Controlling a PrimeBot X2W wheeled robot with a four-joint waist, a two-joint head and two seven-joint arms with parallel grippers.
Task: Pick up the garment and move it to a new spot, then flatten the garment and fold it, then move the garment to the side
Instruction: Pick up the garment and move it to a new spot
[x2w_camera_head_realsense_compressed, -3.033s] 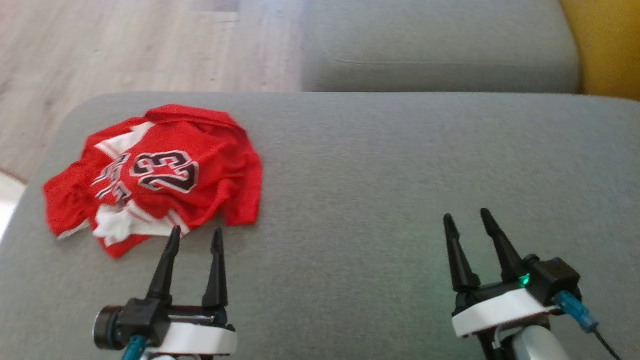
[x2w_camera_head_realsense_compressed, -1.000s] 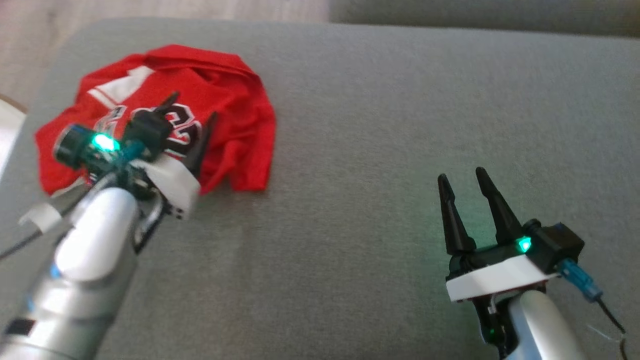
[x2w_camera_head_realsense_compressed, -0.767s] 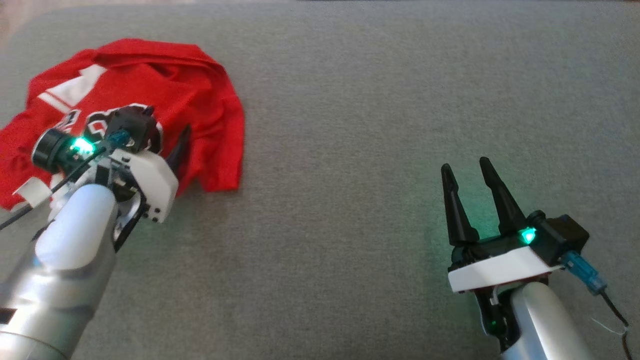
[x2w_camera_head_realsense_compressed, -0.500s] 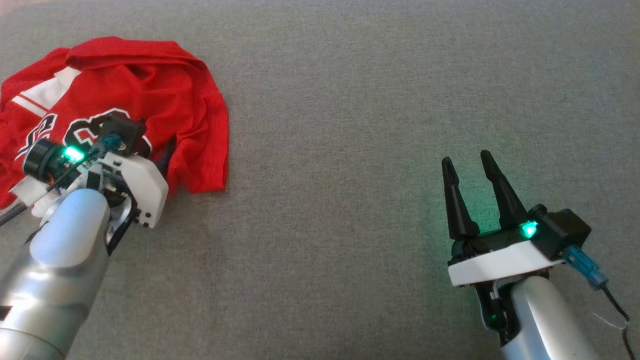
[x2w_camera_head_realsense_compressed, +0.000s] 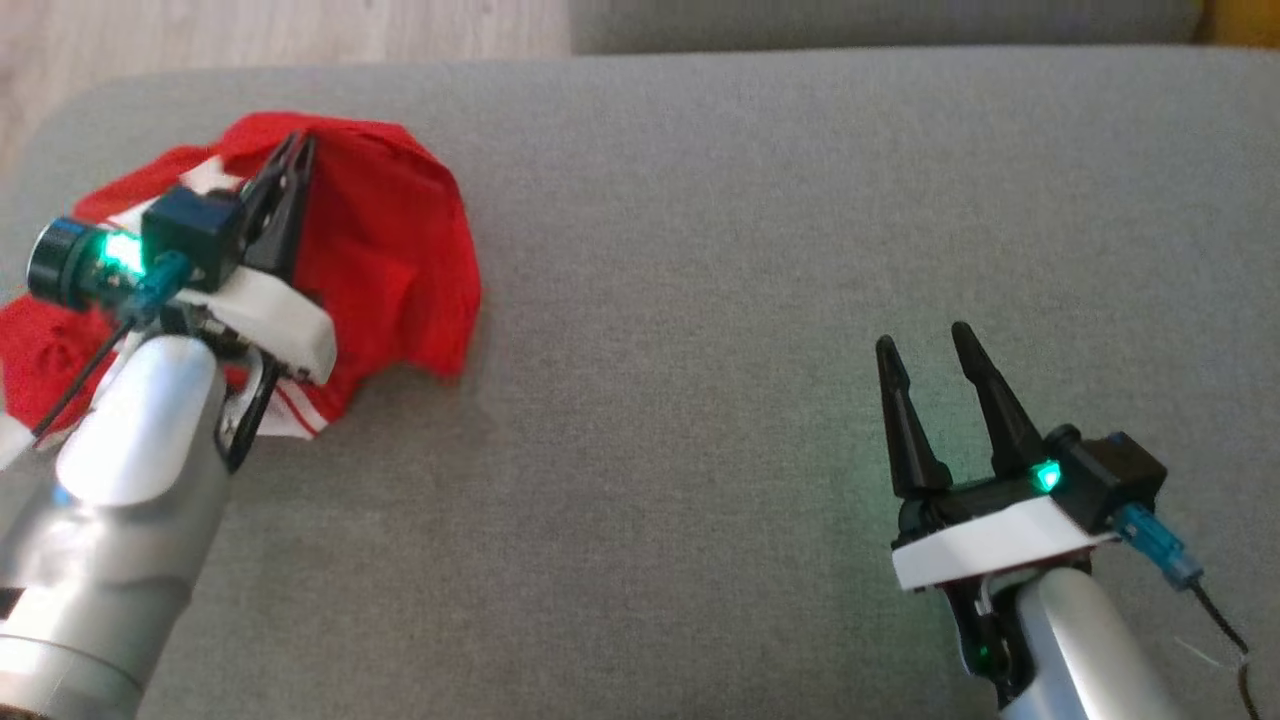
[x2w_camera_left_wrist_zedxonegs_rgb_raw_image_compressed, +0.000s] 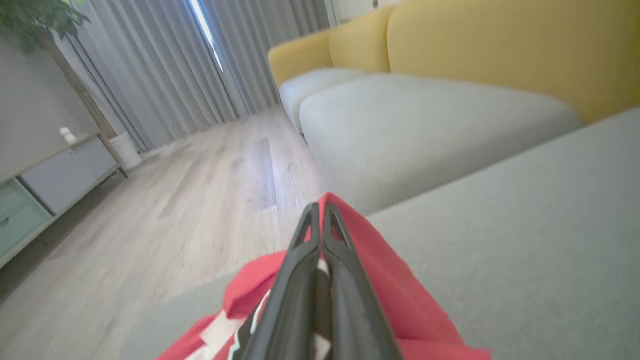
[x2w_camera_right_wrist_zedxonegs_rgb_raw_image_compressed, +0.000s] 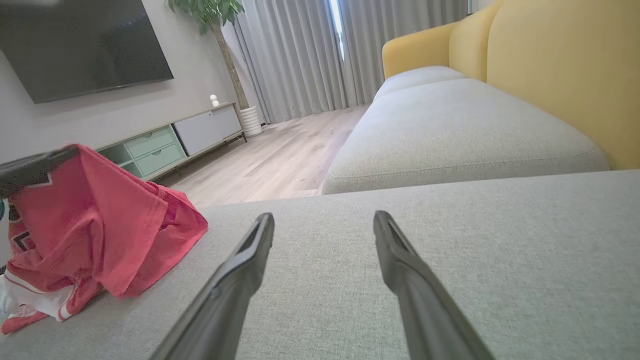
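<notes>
Both left gripper (x2w_camera_head_realsense_compressed: 298, 145) fingers are pinching the garment (x2w_camera_head_realsense_compressed: 400, 260), seemingly by a thin fold, calling for a slow lift; the right gripper (x2w_camera_head_realsense_compressed: 924, 338) is hanging spread.

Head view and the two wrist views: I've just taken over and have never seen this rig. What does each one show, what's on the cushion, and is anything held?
This is a wheeled robot with two arms, each ending in a two-finger gripper. The head view looks down from its head at a grey sofa cushion. Each wrist view looks along that arm's own fingers. One thing lies on the cushion: a crumpled red jersey, on the robot's left. The left gripper is shut on a fold of it. The right wrist view shows that fold raised while the rest lies on the cushion. The right gripper is open and holds nothing, with bare cushion ahead of it.
</notes>
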